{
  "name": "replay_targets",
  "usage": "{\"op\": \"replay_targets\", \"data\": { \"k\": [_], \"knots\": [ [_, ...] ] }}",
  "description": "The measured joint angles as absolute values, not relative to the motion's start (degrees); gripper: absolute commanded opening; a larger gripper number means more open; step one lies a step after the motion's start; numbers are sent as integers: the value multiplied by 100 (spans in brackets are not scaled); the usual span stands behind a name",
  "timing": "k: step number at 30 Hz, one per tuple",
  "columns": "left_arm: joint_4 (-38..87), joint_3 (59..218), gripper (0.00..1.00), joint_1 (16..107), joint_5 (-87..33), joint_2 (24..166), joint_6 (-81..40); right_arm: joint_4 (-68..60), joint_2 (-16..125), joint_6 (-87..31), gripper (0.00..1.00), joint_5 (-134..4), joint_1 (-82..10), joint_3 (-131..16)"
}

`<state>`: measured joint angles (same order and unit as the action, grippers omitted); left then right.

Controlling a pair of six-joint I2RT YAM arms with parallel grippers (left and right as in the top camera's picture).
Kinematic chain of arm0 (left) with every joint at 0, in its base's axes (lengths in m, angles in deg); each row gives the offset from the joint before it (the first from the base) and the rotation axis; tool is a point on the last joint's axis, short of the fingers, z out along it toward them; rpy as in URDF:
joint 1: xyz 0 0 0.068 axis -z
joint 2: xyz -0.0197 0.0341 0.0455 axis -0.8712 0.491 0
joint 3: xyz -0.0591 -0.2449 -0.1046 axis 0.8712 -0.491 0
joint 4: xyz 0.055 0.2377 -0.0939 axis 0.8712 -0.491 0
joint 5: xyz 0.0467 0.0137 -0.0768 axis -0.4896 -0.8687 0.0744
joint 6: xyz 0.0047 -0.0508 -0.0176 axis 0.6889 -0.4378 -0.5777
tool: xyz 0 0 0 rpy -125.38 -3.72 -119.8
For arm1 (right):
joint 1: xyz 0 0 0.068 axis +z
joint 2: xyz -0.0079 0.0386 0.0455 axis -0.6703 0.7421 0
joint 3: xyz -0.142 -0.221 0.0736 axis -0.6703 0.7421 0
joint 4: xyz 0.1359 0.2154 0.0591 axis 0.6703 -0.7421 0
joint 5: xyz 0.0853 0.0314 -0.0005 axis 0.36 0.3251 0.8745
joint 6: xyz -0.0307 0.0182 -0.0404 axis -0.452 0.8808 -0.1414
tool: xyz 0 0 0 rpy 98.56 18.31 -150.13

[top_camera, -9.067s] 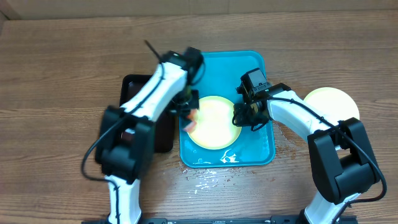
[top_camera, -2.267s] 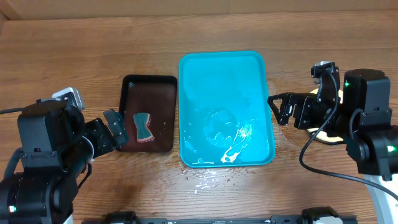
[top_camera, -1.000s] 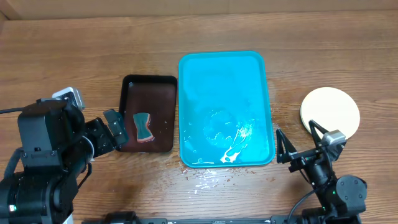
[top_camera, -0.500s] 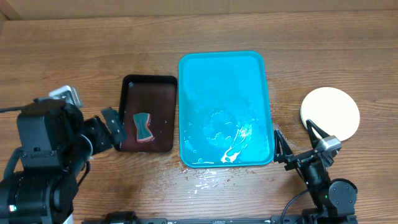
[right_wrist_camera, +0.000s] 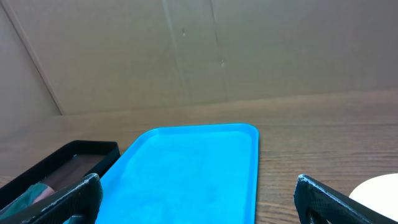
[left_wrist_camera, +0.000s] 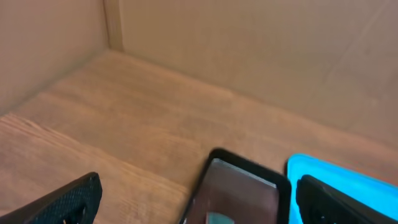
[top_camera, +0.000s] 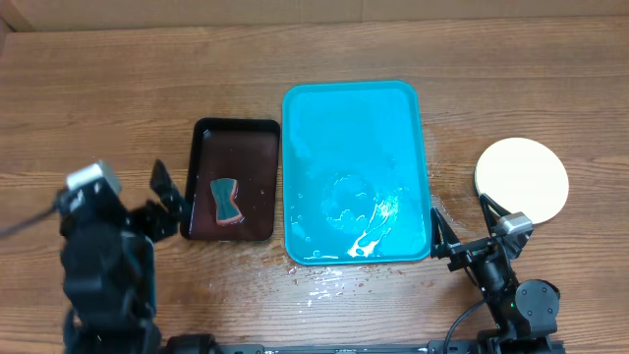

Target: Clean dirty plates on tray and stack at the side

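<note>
The turquoise tray (top_camera: 354, 118) lies mid-table, holding no plates, only water and foam streaks (top_camera: 366, 214). The plates (top_camera: 522, 179) sit on the wood to its right and look from above like one cream disc; a sliver of them shows in the right wrist view (right_wrist_camera: 380, 190). My right gripper (top_camera: 462, 224) is open near the tray's front right corner, facing along the tray (right_wrist_camera: 193, 165). At the front left my left gripper (top_camera: 169, 200) is also open, beside the dark tray, with nothing between its fingers (left_wrist_camera: 68, 200).
A small dark brown tray (top_camera: 234, 147) left of the turquoise one holds a teal and pink sponge (top_camera: 227, 200); both show in the left wrist view (left_wrist_camera: 249, 186). Water drops (top_camera: 319, 280) wet the wood in front of the tray. Cardboard walls stand behind.
The left arm has risen and its gripper has moved well to the left. The right arm has risen and moved sideways. Both grippers have opened.
</note>
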<state>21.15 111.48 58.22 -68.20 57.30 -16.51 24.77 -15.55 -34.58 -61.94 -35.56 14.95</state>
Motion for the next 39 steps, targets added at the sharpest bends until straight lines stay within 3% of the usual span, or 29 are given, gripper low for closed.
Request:
{"op": "replay_targets", "data": {
  "k": [14, 20, 29, 39],
  "knots": [
    [4895, 7983, 100, 5822, -6945, 3542, -1611, 2475, -1555, -3458, 100, -6194, -3556, 1495],
    [5854, 7133, 100, 5822, -6700, 3061, -951, 2475, -1555, -3460, 100, -6194, -3556, 1495],
    [6340, 6079, 100, 5822, -6361, 2442, -492, 2475, -1555, -3458, 100, -6194, -3556, 1495],
    [6025, 5944, 100, 5822, -6313, 2425, -468, 2477, -1557, -3460, 100, -6194, -3556, 1495]
  ]
}}
